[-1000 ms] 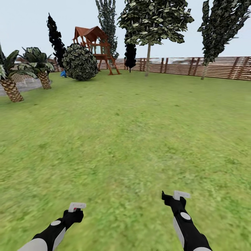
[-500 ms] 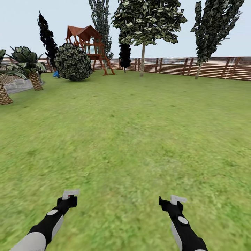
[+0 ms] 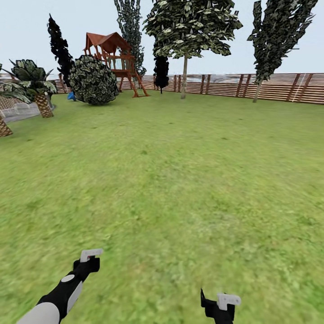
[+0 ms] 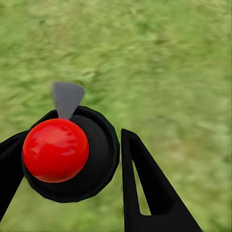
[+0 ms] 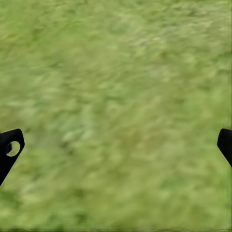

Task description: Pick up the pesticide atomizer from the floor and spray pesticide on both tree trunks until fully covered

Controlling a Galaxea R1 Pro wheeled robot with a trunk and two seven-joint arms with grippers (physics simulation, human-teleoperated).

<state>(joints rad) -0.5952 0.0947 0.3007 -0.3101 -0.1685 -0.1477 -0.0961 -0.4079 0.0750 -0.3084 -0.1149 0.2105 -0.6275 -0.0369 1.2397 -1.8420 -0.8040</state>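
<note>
Pesticide atomizer (image 4: 67, 152): glossy red top, smooth dark body, plastic in look. Floor (image 3: 180, 171): matt, blurry grass. Fence (image 3: 279, 87): brown wooden slats. Left pincer (image 4: 72, 179) fingers (image 4: 145, 193): matt black.

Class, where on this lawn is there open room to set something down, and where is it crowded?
Free: the wide lawn from the left gripper and right gripper to the fence. Crowded: far left, around the palms, round bush and playhouse. The left gripper holds the atomizer.
</note>
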